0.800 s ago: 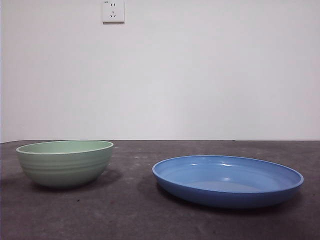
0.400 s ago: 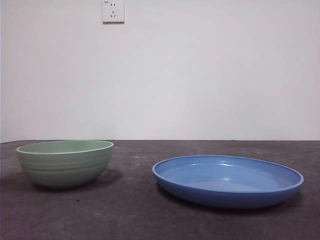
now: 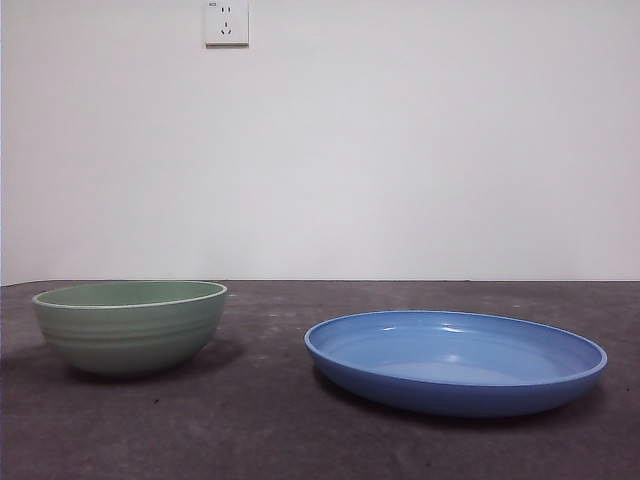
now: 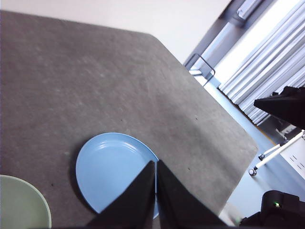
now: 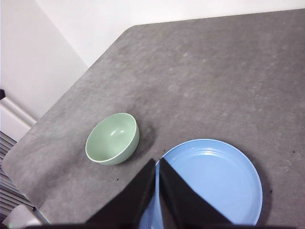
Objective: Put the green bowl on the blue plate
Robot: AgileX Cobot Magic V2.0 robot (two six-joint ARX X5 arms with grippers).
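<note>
Nothing has changed in the last second: in the front view the green bowl (image 3: 130, 326) and the blue plate (image 3: 456, 361) stand exactly where they stood before, and no arm has come into that view. So the task is not started yet. The bowl is upright and empty on the tabletop (image 3: 270, 430), well apart from the plate, with bare table between them; from my right wrist it sits nearer to a rounded corner of the tabletop. My left gripper (image 4: 156, 164) hangs high up, short of the plate, with its jaws pressed together, holding nothing. My right gripper (image 5: 157, 163) is also high, also closed and empty. I judge the next step is to open one gripper and go down to the bowl's rim
</note>
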